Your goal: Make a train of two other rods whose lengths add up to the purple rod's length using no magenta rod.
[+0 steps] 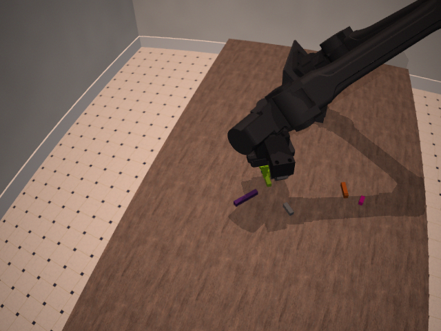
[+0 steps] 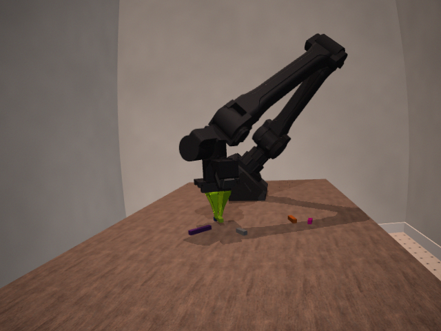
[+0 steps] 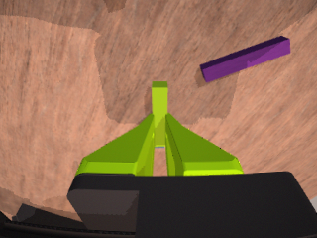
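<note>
My gripper (image 1: 266, 181) has lime fingers and is shut on the lime rod (image 3: 158, 101), which shows as a narrow lime bar between the fingertips. The tips are low over the table; I cannot tell if the rod touches it. The purple rod (image 1: 245, 197) lies flat just left of the tips, apart from them, and shows in the wrist view (image 3: 246, 59) too. A small blue piece (image 2: 215, 218) shows right beside the fingertips (image 2: 219, 219) in the exterior view; it is hidden in the other views.
The grey rod (image 1: 288, 208) lies to the front right of the gripper. The orange rod (image 1: 344, 189) and the magenta rod (image 1: 361, 200) lie further right, close together. The arm's base (image 2: 249, 185) stands at the back of the table.
</note>
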`<action>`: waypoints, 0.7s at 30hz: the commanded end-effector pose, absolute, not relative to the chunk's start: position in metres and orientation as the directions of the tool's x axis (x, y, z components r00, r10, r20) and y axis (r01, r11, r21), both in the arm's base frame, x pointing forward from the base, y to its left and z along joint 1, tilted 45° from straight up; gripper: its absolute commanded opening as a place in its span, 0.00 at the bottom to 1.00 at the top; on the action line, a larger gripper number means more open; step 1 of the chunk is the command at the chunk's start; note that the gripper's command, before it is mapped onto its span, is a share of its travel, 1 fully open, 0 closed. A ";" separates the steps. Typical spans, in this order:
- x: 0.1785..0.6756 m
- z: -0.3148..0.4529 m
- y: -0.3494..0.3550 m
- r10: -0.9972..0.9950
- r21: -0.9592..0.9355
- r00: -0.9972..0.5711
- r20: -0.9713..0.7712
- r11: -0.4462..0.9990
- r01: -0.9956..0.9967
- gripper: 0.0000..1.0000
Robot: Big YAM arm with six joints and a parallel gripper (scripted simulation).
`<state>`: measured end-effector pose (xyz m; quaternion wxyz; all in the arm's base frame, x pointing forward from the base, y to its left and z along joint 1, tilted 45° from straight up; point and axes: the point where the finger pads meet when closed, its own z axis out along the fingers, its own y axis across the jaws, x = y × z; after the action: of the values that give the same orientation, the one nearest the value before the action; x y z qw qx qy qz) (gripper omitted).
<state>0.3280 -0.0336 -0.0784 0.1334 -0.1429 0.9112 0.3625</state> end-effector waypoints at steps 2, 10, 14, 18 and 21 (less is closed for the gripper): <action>0.331 -0.074 -0.029 -0.172 0.611 -0.916 -0.361 0.699 -0.372 0.05; 0.332 -0.072 -0.029 -0.174 0.607 -0.914 -0.366 0.700 -0.376 0.05; 0.331 -0.073 -0.028 -0.174 0.609 -0.915 -0.364 0.699 -0.375 0.05; 0.332 -0.072 -0.028 -0.175 0.607 -0.914 -0.367 0.700 -0.377 0.05; 0.331 -0.073 -0.027 -0.174 0.610 -0.915 -0.363 0.698 -0.375 0.05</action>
<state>0.3260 -0.0317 -0.0778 0.1332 -0.1438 0.9110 0.3629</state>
